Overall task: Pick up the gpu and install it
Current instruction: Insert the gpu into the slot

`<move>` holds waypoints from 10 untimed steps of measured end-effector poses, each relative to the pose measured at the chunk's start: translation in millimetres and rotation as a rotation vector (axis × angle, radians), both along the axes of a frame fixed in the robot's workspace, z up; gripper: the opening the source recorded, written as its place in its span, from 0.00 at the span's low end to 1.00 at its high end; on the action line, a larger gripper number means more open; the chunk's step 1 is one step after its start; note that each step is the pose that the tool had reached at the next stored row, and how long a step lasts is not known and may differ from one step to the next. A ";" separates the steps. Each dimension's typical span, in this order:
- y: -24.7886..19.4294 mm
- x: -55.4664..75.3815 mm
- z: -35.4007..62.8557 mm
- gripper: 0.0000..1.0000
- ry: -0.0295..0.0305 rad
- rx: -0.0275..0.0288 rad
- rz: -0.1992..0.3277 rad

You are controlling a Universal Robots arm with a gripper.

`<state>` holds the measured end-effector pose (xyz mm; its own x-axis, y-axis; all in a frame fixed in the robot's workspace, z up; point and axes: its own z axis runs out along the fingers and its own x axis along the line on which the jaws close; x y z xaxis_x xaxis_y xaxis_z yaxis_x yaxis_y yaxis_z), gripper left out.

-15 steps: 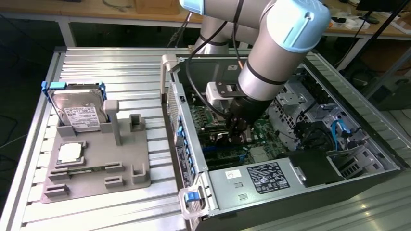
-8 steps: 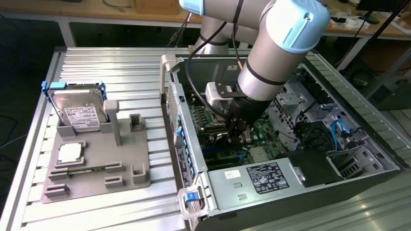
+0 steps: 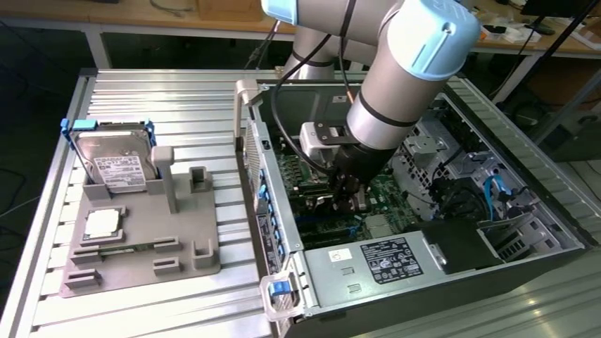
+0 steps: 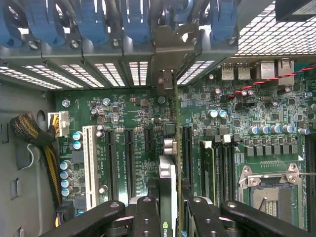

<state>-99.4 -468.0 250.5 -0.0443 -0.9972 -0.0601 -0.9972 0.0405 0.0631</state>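
Observation:
The gpu (image 4: 168,180) appears edge-on in the wrist view as a thin dark card. Its silver bracket (image 4: 166,79) reaches the case's rear slot openings. My gripper (image 4: 172,210) is shut on the card, one black finger (image 4: 147,215) on each side of it. The card stands upright over the green motherboard (image 4: 128,113), lined up with a black expansion slot (image 4: 186,148); I cannot tell how deep it sits. In the exterior view the gripper (image 3: 340,199) reaches down inside the open computer case (image 3: 526,232), just above the motherboard.
On the exterior view's left a grey fixture (image 3: 141,264) carries a silver hard drive (image 3: 115,165) in a blue frame and a small square chip (image 3: 101,224). Blue slot latches (image 4: 133,22), a white slot (image 4: 90,165), a cable bundle (image 4: 37,140) and the CPU socket (image 4: 269,182) surround the card.

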 end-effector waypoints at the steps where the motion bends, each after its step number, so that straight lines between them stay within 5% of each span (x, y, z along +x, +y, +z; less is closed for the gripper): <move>1: 0.0 0.0 -0.4 0.27 0.0000 0.0000 0.000; 10: 1.0 -0.1 2.6 0.27 -0.0007 0.0005 0.000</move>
